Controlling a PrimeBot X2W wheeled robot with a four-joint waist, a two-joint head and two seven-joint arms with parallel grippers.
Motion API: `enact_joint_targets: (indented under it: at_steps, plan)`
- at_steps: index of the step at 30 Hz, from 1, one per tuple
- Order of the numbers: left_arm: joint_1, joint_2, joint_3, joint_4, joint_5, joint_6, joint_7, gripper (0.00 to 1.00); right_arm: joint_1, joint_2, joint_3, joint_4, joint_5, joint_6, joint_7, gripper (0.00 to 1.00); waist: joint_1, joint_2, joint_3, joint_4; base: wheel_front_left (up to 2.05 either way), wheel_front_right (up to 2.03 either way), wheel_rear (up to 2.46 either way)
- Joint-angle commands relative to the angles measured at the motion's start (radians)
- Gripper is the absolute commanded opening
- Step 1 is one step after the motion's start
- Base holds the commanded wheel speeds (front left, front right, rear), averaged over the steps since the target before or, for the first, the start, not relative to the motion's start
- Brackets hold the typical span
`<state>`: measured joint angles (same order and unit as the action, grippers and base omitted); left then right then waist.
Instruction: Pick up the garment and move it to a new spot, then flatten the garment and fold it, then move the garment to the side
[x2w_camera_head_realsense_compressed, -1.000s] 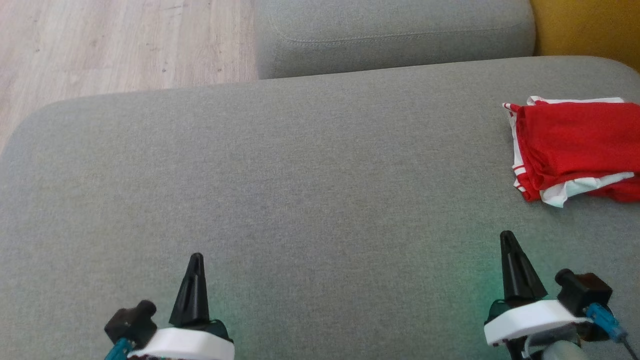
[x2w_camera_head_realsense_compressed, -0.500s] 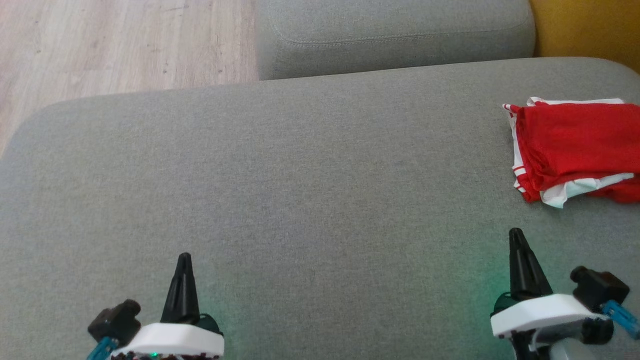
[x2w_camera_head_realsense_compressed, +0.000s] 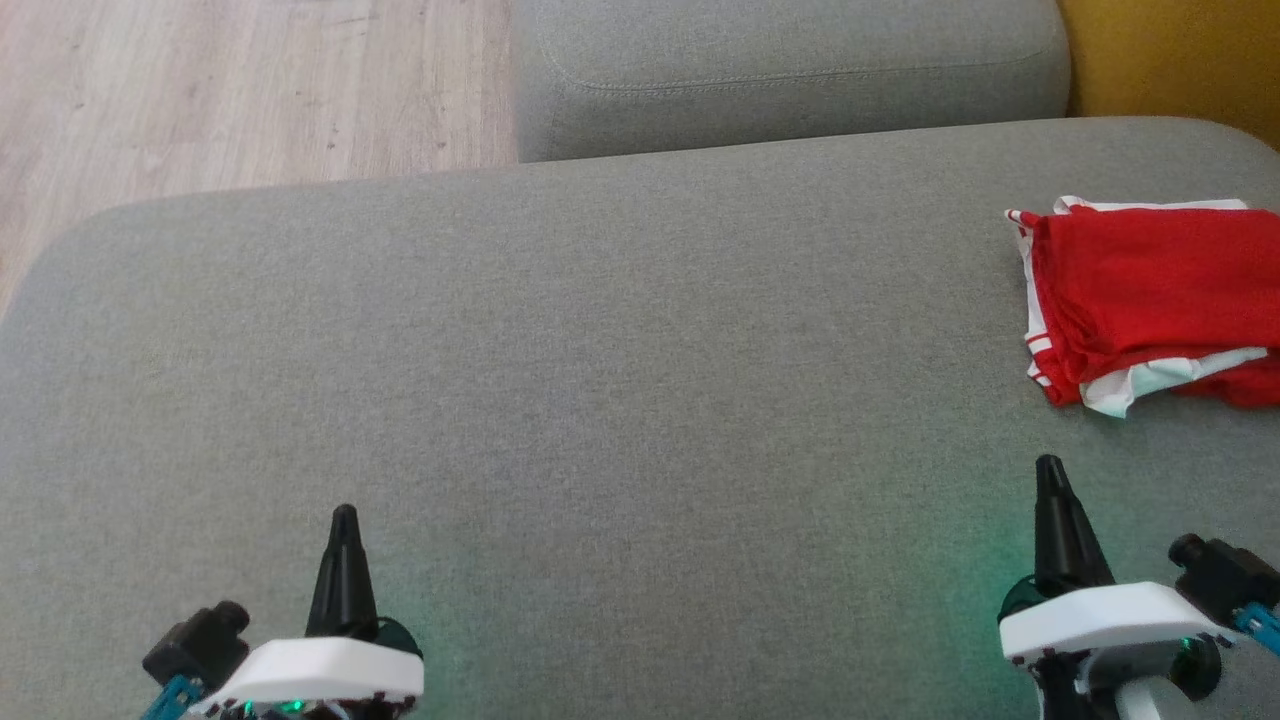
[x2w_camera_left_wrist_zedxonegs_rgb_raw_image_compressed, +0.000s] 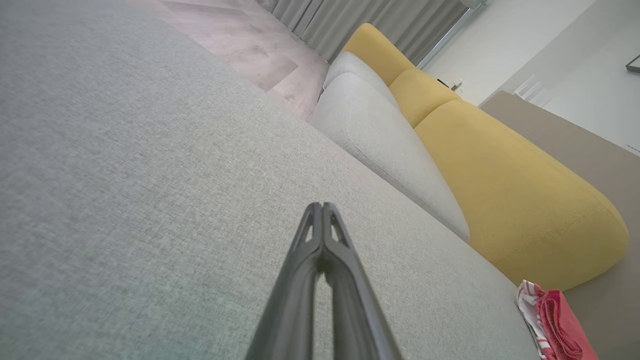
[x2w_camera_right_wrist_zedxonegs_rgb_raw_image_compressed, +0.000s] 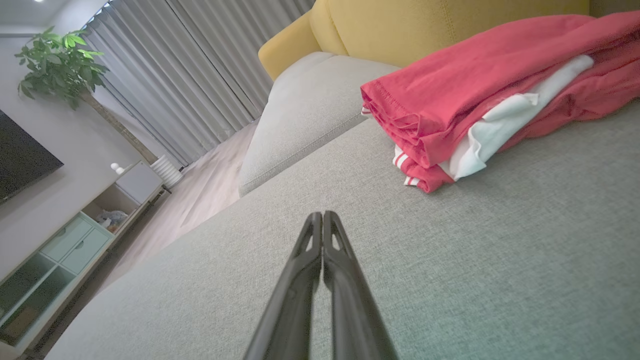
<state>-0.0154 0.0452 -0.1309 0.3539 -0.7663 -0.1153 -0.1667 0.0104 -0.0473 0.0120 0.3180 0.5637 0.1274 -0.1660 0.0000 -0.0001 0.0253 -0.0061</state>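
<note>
The garment, red with white trim, lies folded at the right edge of the grey sofa cushion, near the yellow backrest. The left fingers and right fingers are pressed together, empty, short of the garment.

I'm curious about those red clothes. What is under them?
The folded red garment lies on the grey sofa cushion. A white layer pokes out between its red folds. The cushion right beneath it is covered, so anything hidden there cannot be seen.
</note>
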Motion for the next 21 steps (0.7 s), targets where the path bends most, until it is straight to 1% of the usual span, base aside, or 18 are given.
enact_joint_targets:
  at_steps: [1,21]
  plan:
    - [-0.049,0.007,0.021,-0.035,-0.021,-0.004,0.008,0.0,-0.051,-0.015,-0.002,-0.037,0.031,0.001,0.005,0.0,0.0,0.0001,0.0,0.0,0.0,0.0,0.0]
    - [-0.058,0.009,0.067,-0.052,-0.206,-0.007,0.066,0.0,-0.065,-0.019,-0.02,-0.046,0.264,0.001,0.058,0.0,0.0,0.0001,-0.005,0.001,0.0,0.0,0.0]
